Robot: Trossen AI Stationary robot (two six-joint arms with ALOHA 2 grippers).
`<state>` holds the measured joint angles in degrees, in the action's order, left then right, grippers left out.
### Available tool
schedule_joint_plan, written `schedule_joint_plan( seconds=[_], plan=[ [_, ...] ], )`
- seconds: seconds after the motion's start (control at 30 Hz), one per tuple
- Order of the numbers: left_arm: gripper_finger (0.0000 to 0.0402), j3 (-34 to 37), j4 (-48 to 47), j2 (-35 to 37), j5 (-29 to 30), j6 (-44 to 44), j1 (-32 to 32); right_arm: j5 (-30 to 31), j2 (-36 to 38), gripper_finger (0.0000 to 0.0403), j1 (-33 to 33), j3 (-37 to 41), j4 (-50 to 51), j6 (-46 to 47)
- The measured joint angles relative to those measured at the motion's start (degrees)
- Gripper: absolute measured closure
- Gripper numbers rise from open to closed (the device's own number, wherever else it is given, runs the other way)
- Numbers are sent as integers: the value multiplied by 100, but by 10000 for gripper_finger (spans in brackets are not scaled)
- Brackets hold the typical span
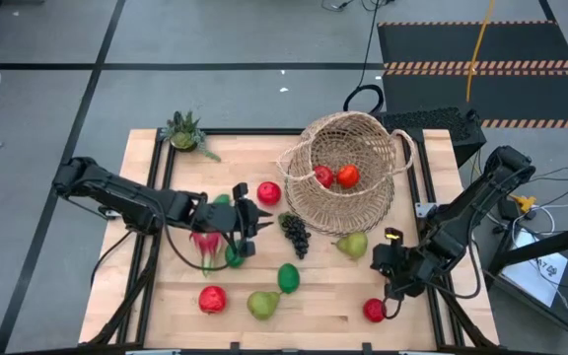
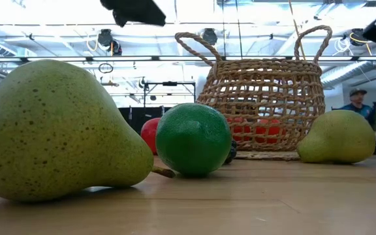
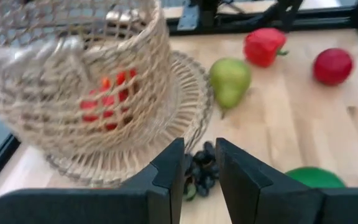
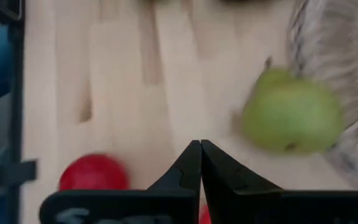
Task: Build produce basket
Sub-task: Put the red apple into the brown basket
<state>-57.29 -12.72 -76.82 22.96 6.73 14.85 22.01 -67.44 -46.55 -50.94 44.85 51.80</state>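
Wooden table (image 1: 343, 306) carries: basket (image 1: 348, 173) far right; potted plant (image 1: 185, 133) far left; grapes (image 1: 295, 233) centre; lime (image 1: 288, 278), pears (image 1: 261, 304) (image 1: 352, 245), apples (image 1: 212, 298) (image 1: 269, 192) (image 1: 374, 310) scattered near.

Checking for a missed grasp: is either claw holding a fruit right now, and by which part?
No. The left claw has an empty gap, with the grapes on the table beyond; the right claw is shut on nothing.

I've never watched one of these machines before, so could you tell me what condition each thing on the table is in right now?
Basket: upright, two red pieces inside.
Grapes: loose on the table beside the basket.
Pear: lying by the basket's foot.
Left pincer: slightly parted, empty, pointed at the grapes.
Right pincer: shut, empty, near a red fruit.
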Motion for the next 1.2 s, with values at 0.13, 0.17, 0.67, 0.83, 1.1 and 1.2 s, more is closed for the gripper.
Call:
schedule_joint_plan(
  seconds=[0.13,0.17,0.67,0.83,1.1,1.2],
  plan=[
    [309,292,180,0,11,173,-86,444,0,398,-4,0,-124,-237],
    [309,379,215,2,2,281,-111,522,0,398,-4,0,-189,-322],
    [309,335,-406,-273,-264,2768,2303,652,4,399,-4,445,-1521,-1650],
    [309,195,-526,-798,-231,3042,3346,684,4,399,25,496,-1577,-1768],
    [309,34,-664,-1250,-428,5376,4004,652,4,399,84,503,-1811,-1826],
    [309,34,-670,-1358,-798,6765,4046,650,4,399,84,503,-1811,-1822]
  ],
)
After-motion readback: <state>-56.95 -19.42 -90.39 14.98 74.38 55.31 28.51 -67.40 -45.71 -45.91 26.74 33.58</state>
